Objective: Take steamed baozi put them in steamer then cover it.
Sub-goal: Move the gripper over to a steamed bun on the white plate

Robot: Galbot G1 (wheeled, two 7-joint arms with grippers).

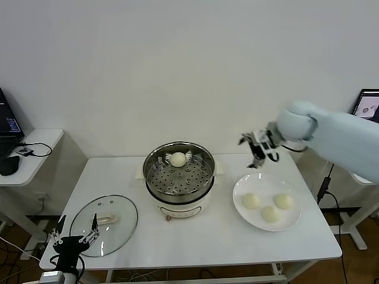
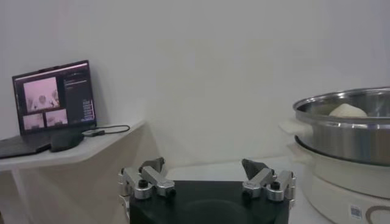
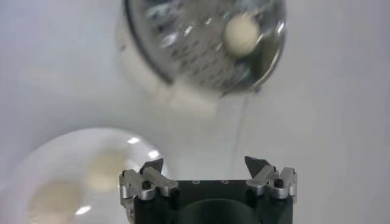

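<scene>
White table (image 1: 201, 236) fills the lower middle of the head view. Steamer (image 1: 179, 171) sits at frame centre on its white cooker base (image 1: 180, 208). One bun (image 1: 177, 158) lies inside it, toward the back rim, on the perforated floor. Three more buns rest on a white plate (image 1: 243, 210) at lower right of centre: one on the left (image 1: 251, 201), one on the right (image 1: 283, 201), one in front (image 1: 270, 213), close together.

Glass lid (image 1: 104, 225) lies flat on the table at lower left, handle up, well apart from the steamer and not on it.

Right gripper (image 1: 257, 152) hangs in the air at right of centre, above the table between the steamer and the plate, touching nothing. Jaws spread wide, nothing between them. Right wrist view looks down: steamer (image 3: 204, 42) with its bun (image 3: 241, 33) at the top of frame, plate (image 3: 36, 158) at lower left, blurred, fingers (image 3: 144, 181) wide apart at the bottom edge.

Left gripper (image 1: 74, 238) sits low at the bottom left corner of the head view, at the front edge of the lid, jaws apart and empty. It is held well above the table, not touching the lid. Left wrist view shows its fingers (image 2: 149, 178) spread at the bottom, steamer (image 2: 347, 128) at the right edge with a bun top (image 2: 347, 110) over the rim, laptop (image 2: 52, 103) on a side desk (image 2: 91, 146) at the left.
</scene>
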